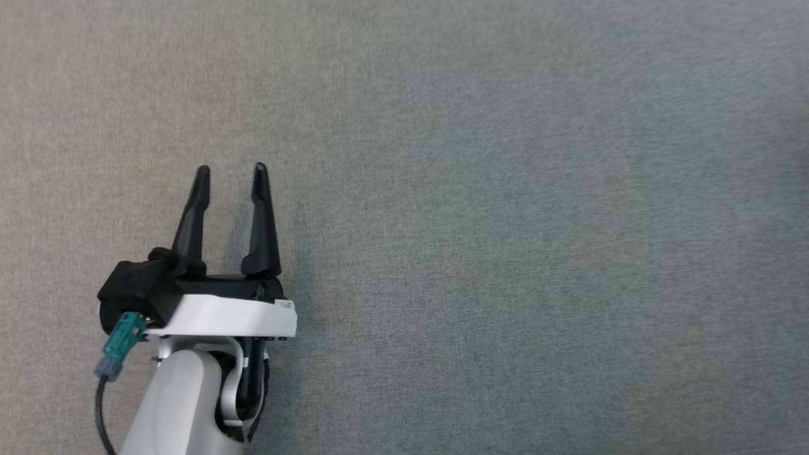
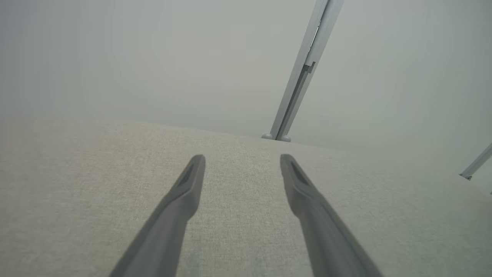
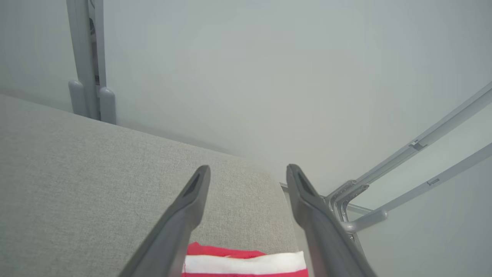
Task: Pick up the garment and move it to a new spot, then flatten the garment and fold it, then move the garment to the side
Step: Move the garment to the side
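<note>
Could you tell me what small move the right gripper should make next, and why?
Probably lower the right gripper: its jaws stand open, and the striped garment lies flat on the table near its corner.

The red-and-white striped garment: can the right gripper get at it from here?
Probably yes. The right gripper is open, and the garment lies just below it on the grey tabletop, with nothing between them.

Tabletop w/ matt woven cloth, garment smooth cloth, left pincer matt plastic, frame smooth metal
</note>
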`<state>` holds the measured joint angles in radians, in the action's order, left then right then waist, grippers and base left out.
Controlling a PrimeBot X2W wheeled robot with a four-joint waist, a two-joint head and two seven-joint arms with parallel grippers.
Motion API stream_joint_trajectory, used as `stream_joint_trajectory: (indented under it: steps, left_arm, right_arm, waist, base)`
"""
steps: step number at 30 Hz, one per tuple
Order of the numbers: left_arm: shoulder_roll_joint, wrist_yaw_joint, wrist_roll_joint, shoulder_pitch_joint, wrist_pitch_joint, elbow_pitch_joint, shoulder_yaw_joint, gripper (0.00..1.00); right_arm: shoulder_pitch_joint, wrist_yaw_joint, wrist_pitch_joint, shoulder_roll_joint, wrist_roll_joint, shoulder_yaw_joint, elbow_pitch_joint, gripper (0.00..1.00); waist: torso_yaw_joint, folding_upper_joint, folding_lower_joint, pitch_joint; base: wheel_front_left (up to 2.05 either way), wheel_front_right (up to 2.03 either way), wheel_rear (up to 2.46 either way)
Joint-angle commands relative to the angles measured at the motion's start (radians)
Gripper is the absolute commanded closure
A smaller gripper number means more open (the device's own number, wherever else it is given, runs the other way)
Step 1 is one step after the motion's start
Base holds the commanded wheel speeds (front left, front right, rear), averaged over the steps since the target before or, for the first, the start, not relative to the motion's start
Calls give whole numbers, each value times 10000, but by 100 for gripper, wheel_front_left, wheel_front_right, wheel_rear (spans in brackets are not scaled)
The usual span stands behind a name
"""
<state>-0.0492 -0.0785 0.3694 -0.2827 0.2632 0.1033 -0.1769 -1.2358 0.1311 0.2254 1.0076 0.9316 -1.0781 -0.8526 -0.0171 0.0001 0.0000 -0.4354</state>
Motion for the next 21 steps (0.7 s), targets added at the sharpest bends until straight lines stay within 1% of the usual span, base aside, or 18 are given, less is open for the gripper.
stream_joint_trajectory:
  steps: [1,3,4,6,8,10,13,15,18,21]
  left_arm:
    - [-37,83,-110,131,6,-49,180,0]
    - [-46,127,-188,282,7,-101,419,0]
    - [-46,127,-188,282,7,-101,419,0]
    - [-37,171,-246,420,6,-149,574,0]
    - [-37,177,-287,554,7,-215,712,0]
    - [-35,185,-324,723,6,-284,830,0]
    - [-45,141,-370,967,6,-430,979,0]
    - [-37,186,-379,1115,7,-507,1130,0]
    - [-41,183,-398,1357,6,-606,1327,0]
    - [-41,254,-397,1658,6,-627,1521,0]
  right_arm:
    - [210,-5,187,-367,298,231,195,0]
    - [585,-5,294,-962,1020,662,617,0]
    - [585,-5,294,-962,1020,662,617,0]
    - [907,-7,359,-1251,1426,1006,1110,0]
    - [1305,-7,407,-1520,1531,1330,1518,0]
    - [1722,-5,412,-1930,1534,1968,2079,0]
    - [2616,-4,406,-2446,1223,3242,2852,0]
    - [3256,-5,408,-2870,833,4352,3386,0]
    - [4369,-4,400,-3756,-10,6072,4317,0]
    - [5518,-4,401,-4819,-952,7474,5463,0]
  waist:
    - [-285,-1,0,596]
    - [-421,-1,0,958]
    - [-421,-1,0,958]
    - [-541,-1,0,1278]
    - [-643,-1,0,1599]
    - [-728,-1,0,1871]
    - [-835,-1,0,2224]
    - [-895,-1,0,2405]
    - [-955,-1,0,2633]
    - [-1027,-1,0,2948]
  base:
    - [0,0,0]
    - [0,0,0]
    - [0,0,0]
    - [0,0,0]
    - [0,0,0]
    - [0,0,0]
    - [0,0,0]
    - [0,0,0]
    - [0,0,0]
    - [0,0,0]
